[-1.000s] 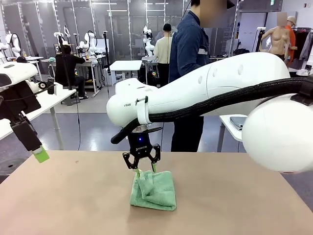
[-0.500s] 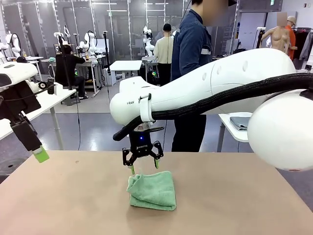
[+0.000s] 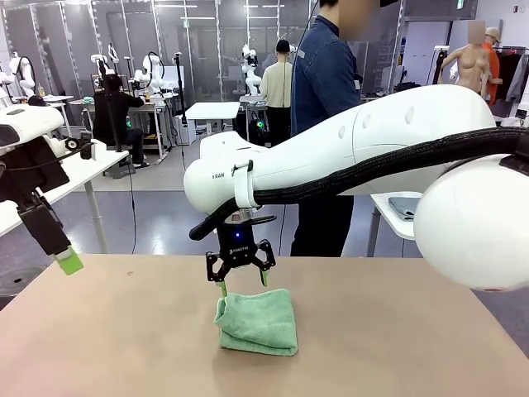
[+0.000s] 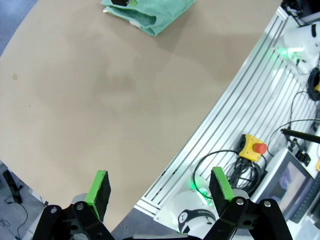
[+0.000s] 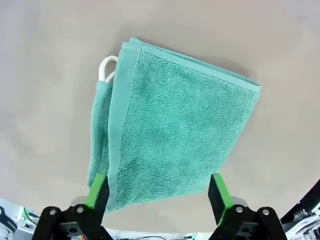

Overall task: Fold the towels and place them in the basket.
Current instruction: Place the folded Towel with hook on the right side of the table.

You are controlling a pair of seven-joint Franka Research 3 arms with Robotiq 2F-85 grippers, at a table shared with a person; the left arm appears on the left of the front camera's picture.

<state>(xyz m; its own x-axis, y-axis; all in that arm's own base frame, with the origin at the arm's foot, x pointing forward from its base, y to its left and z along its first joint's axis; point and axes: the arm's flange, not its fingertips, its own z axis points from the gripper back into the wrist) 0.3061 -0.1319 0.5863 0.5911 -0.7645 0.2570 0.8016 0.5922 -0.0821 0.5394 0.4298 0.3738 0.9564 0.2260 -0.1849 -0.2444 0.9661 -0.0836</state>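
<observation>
Near the middle of the bench [image 3: 99,339] lies one mint-green towel [image 3: 258,322], folded into a thick square, with its white loop tag [image 5: 106,69] poking out at one corner. The right arm reaches in from the right with its wrist pointing down. The right fingers [image 5: 97,192] are spread wide just above the towel's far edge and grip nothing. The left fingers [image 4: 98,195] hang well to the left, raised over the bench's left edge, likewise spread and empty. One person [image 3: 322,91] stands at the far side.

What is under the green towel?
Just the brown table. The towel is folded in layers, with a white loop poking out. Anything tucked inside the folds is covered.
</observation>
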